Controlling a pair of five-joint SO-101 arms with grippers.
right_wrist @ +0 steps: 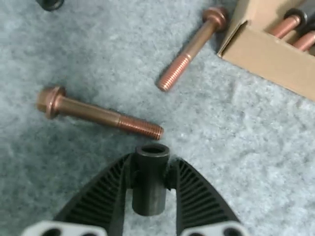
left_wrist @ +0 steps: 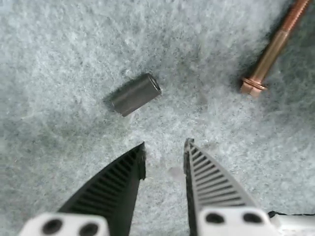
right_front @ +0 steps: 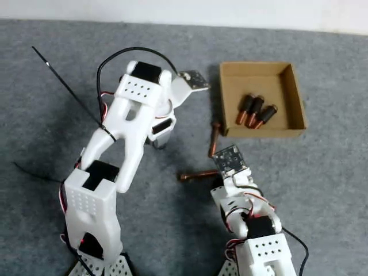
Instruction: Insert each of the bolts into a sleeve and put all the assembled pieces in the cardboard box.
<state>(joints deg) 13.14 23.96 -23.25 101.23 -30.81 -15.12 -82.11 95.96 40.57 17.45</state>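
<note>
The left gripper (left_wrist: 165,147) hangs over the middle of the grey felt desk (left_wrist: 59,44); its fingers (left_wrist: 123,177) stand a little apart with nothing between them; a loose black sleeve (left_wrist: 135,94) lies on its side just beyond the fingertips, clear of them. To the right, the near bolt (right_wrist: 98,113) lies crosswise on the desk; the far bolt (right_wrist: 194,46) lies beyond it, its head just beside a corner of the cardboard box (right_wrist: 275,54). The right gripper (right_wrist: 150,158) sits toward the desk's near edge; its fingers are clamped on a held sleeve (right_wrist: 150,187), whose open end is just beside the near bolt's threaded tip. The box stands toward the desk's far right; three assembled pieces (right_front: 256,112) lie side by side inside.
</note>
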